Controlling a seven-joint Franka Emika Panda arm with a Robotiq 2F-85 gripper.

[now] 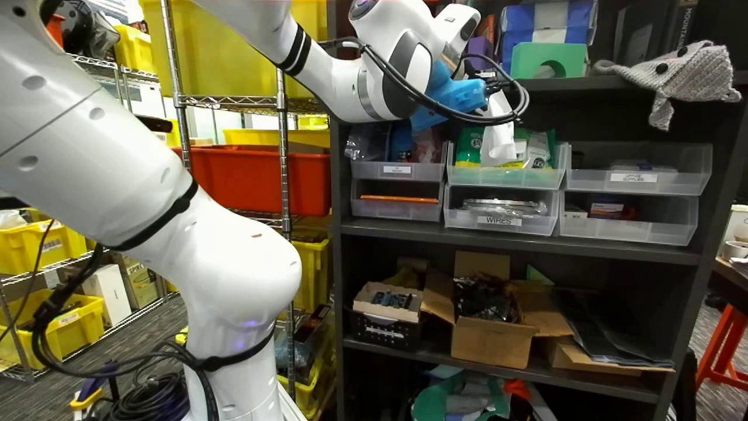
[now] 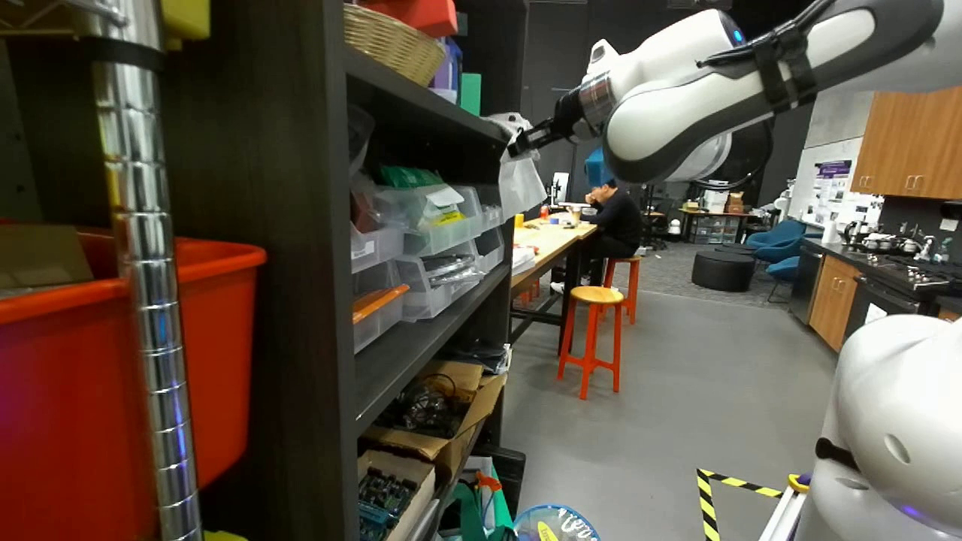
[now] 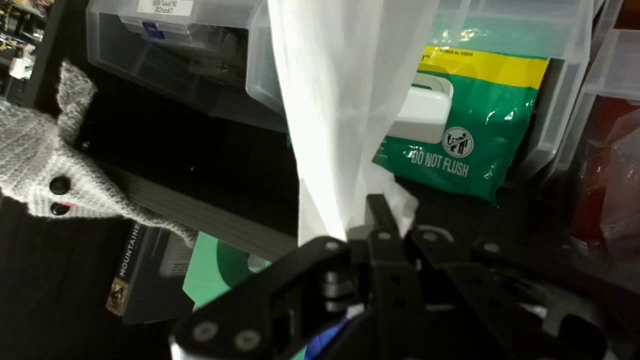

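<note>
White sheet in the end effector partly hides green packaging.

A gray knitted toy overhangs an upper shelf, and an open cardboard box sits lower down.

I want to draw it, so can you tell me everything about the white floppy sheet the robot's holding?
The white sheet looks thin, soft and plain, like a wipe or tissue. The gripper pinches it near its top, where it bunches up; the rest hangs down in loose folds in front of the clear bins. No print shows.
</note>
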